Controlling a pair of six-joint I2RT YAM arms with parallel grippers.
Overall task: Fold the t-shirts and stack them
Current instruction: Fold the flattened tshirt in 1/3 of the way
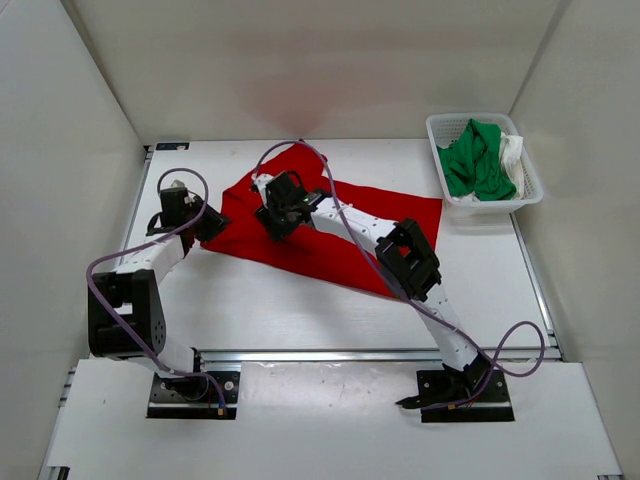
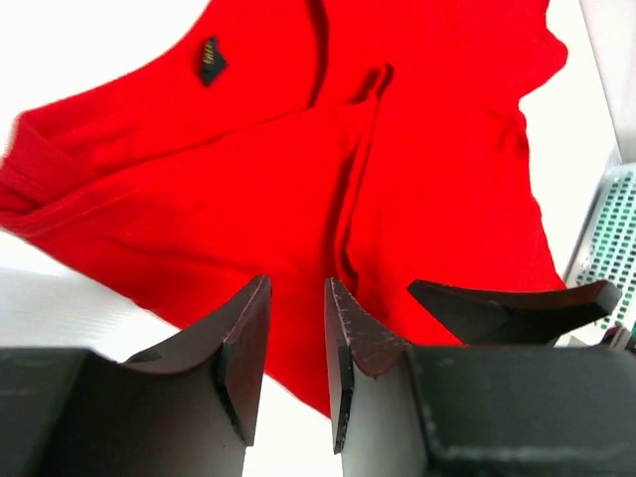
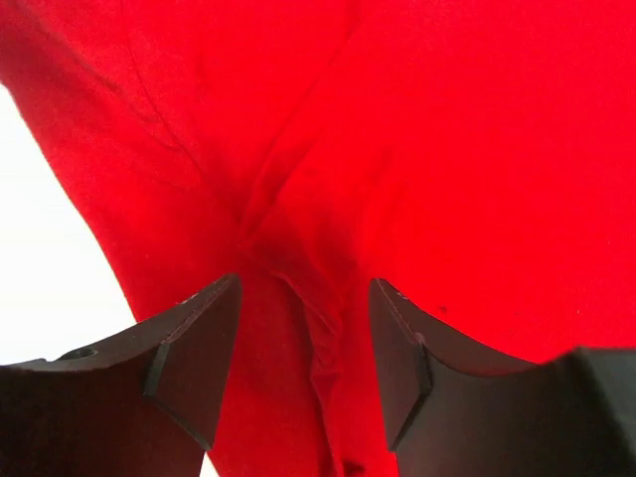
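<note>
Red shirt (image 1: 412, 214) spread on surface (image 1: 300, 300) for folding. My right jaws wide, straddling raised crease (image 3: 320, 328), gripping nothing. My left jaws part-open, empty, at shirt edge.

The left tool (image 2: 296, 288), centre left of the overhead frame, has jaws narrowly parted; the right tool (image 3: 305, 286), upper centre, gapes wide.
</note>
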